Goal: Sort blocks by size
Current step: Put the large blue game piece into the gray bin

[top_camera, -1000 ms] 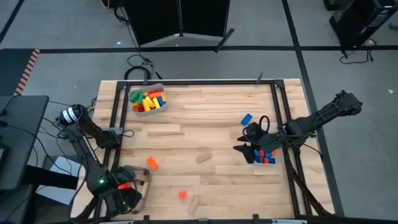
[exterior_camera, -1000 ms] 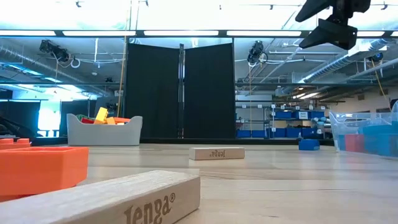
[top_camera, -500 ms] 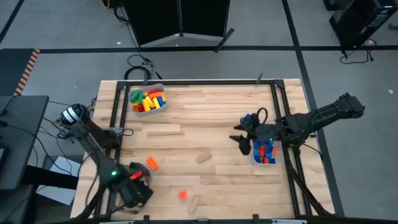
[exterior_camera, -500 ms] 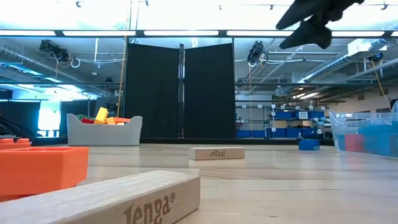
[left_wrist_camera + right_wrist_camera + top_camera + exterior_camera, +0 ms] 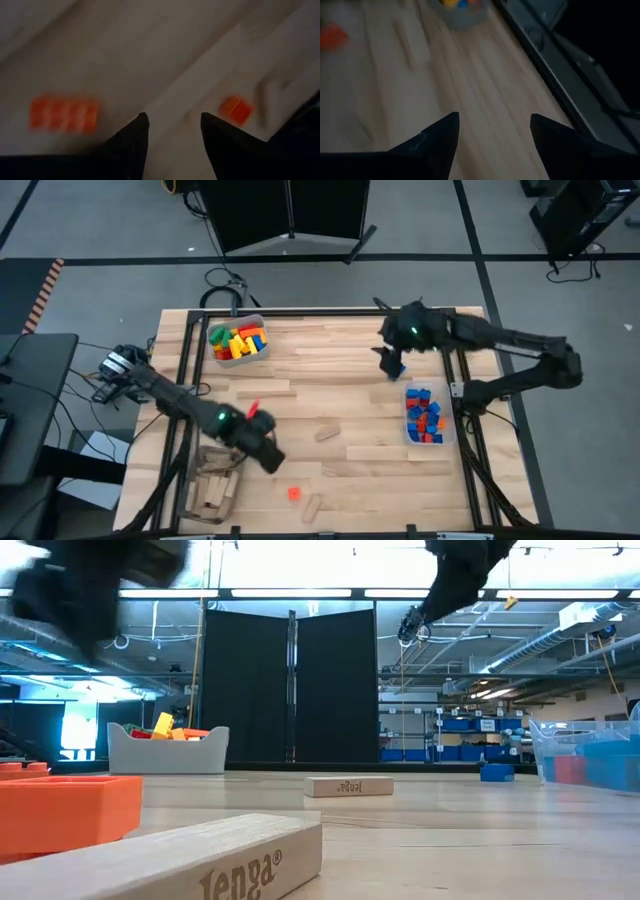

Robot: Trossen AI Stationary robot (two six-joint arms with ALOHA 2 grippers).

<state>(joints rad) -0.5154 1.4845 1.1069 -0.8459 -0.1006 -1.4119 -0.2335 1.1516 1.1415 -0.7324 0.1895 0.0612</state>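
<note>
Overhead and wrist views of the table (image 5: 300,405). The left hand (image 5: 268,455) hangs over the front-left part of the table, its fingers (image 5: 135,140) parted with nothing between them; its wrist view shows a long orange brick (image 5: 63,114) and a small orange brick (image 5: 236,107) on the wood below. The right hand (image 5: 390,362) hangs over the far-right part of the table, close to a blue brick (image 5: 398,369), its fingers (image 5: 437,137) spread and empty. A grey bin (image 5: 237,341) at the far-left corner holds yellow, red, green and blue bricks. A clear bin (image 5: 427,416) at the right edge holds red and blue bricks. A third bin (image 5: 212,484) at the front-left edge holds tan wooden pieces. Loose on the table lie 2 wooden pieces (image 5: 328,433), one mid-table, one nearer the front, and a small orange-red brick (image 5: 294,493) just beside the frontmost piece (image 5: 312,506).
</note>
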